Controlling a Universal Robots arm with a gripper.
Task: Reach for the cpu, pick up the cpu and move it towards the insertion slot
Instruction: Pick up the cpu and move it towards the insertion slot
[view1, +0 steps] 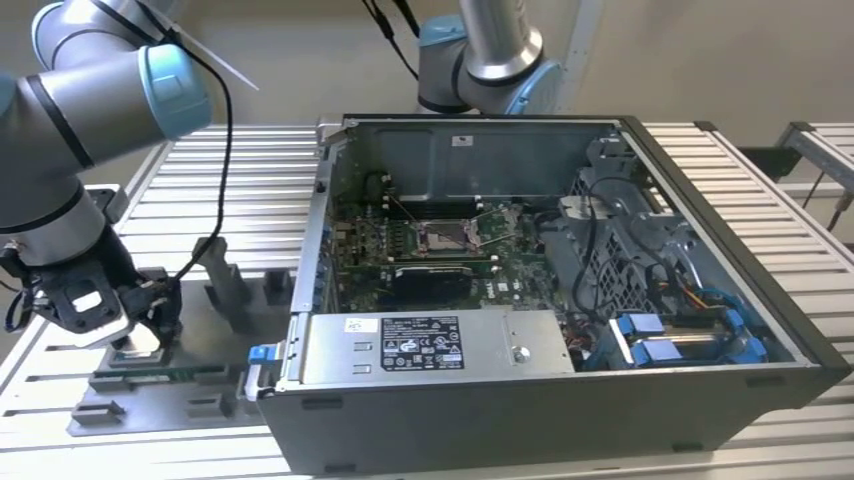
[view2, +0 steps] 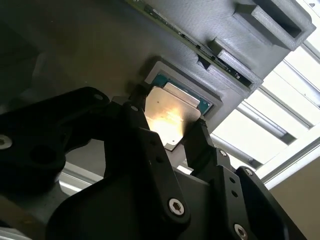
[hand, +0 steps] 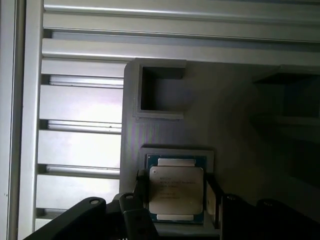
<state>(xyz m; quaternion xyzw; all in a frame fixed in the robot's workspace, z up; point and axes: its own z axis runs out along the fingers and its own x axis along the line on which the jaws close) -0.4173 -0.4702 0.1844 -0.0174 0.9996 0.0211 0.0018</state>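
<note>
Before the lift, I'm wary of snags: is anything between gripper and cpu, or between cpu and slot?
Nothing visible separates the gripper from the cpu; it is right at the chip. Toward the slot, the case wall on the exterior view's left stands between.

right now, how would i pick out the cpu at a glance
On the exterior view's left of the open computer case lies a grey plate. Under the gripper there, the cpu sits in a square pocket: flat, silvery, square, unlike the long green stick nearby.
</note>
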